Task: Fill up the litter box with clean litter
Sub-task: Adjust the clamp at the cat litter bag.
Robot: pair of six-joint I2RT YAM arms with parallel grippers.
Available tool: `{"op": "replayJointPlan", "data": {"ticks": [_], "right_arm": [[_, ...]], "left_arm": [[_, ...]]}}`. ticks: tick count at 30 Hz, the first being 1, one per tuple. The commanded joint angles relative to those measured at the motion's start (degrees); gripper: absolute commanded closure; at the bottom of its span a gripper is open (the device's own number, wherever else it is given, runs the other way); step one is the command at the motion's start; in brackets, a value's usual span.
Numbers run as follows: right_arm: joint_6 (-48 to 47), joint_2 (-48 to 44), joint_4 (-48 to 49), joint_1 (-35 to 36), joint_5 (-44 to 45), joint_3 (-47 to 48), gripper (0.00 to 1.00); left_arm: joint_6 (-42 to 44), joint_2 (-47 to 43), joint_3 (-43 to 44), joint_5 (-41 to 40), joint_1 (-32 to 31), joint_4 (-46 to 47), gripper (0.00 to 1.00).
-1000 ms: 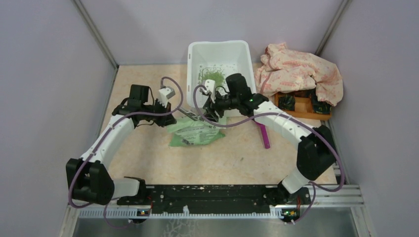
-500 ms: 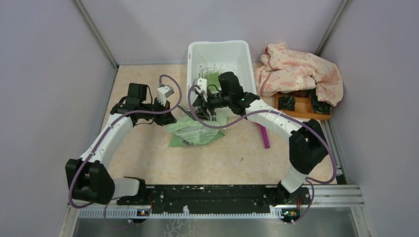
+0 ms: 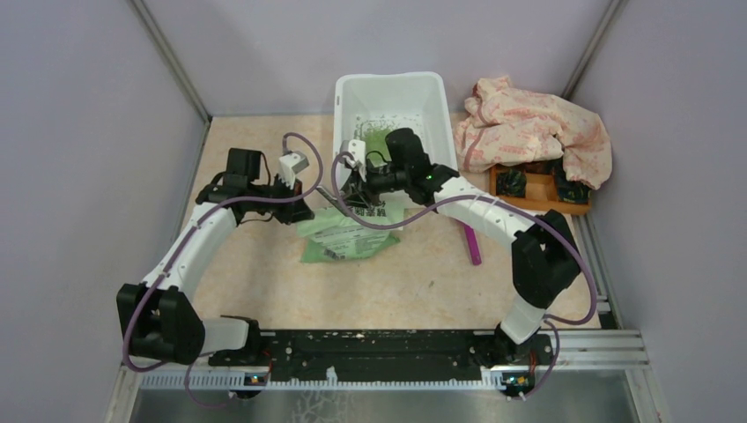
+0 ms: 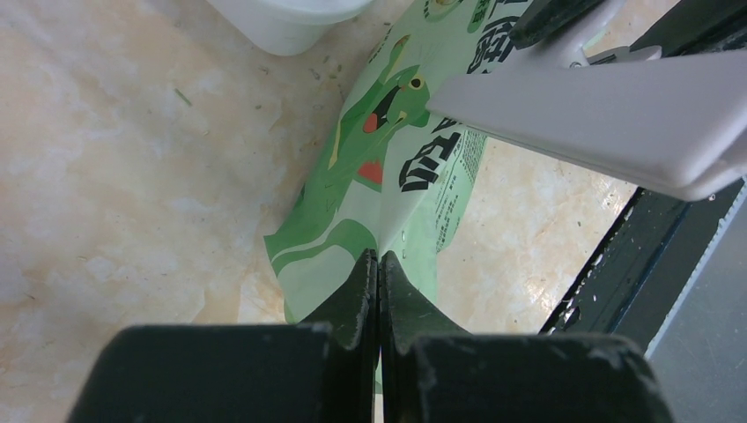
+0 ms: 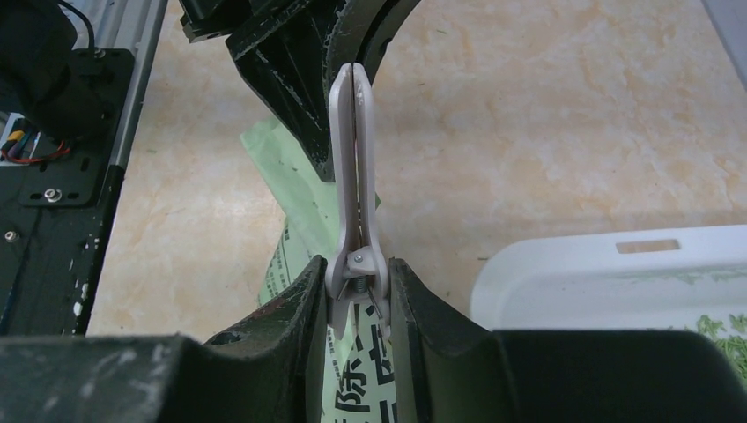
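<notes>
Your left pincer point(image 4: 379, 264) has its black fingers pressed flat together, tip against tip. The glossy green-and-white printed bag point(image 4: 388, 176) lies slack and creased right up under those tips, but you cannot tell whether any film is caught between them.

To its right, your right pincer point(image 5: 355, 282) is clamped on the hinge end of a long, slim white plastic clip point(image 5: 352, 159). One finger presses each side. The clip's two bars are closed on each other and point straight out from the pincer, over the bag.

The litter box point(image 3: 348, 97) sits just beside that pincer, on its right, with its near-left corner closest. It is a smooth white plastic tub with rounded corners and a rolled rim. It stands open side up, and its long axis runs away from the arm bases.

The clean litter point(image 3: 379, 139), small green granules, lies inside it as a loose pile with scattered bits, beyond the right pincer.

Further right and nearer the bases, a magenta scoop point(image 3: 473, 242) lies flat on the mottled beige table point(image 3: 423, 273).
</notes>
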Motion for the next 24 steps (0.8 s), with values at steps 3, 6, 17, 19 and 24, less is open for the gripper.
{"op": "replayJointPlan", "data": {"ticks": [3,6,17,19,24], "right_arm": [[-0.78,0.4,0.73,0.67,1.55,3.46,0.96],[-2.11,0.51,-2.82,0.9,3.9,5.88,1.0],[-11.67,5.37,-24.97,3.68,13.23,17.98,1.0],[-12.57,5.69,-27.43,4.24,15.11,18.6,1.0],[-14.62,6.37,-32.22,5.16,19.55,19.68,1.0]], "left_arm": [[0.21,-0.91,2.79,2.88,0.7,2.68,1.0],[0.35,-1.15,2.79,3.09,0.92,2.79,1.0],[-0.03,-1.73,3.39,5.19,1.32,3.7,1.0],[0.05,-1.87,3.42,5.35,1.53,3.71,1.0],[0.54,-2.96,2.85,5.51,2.11,3.97,1.0]]}}
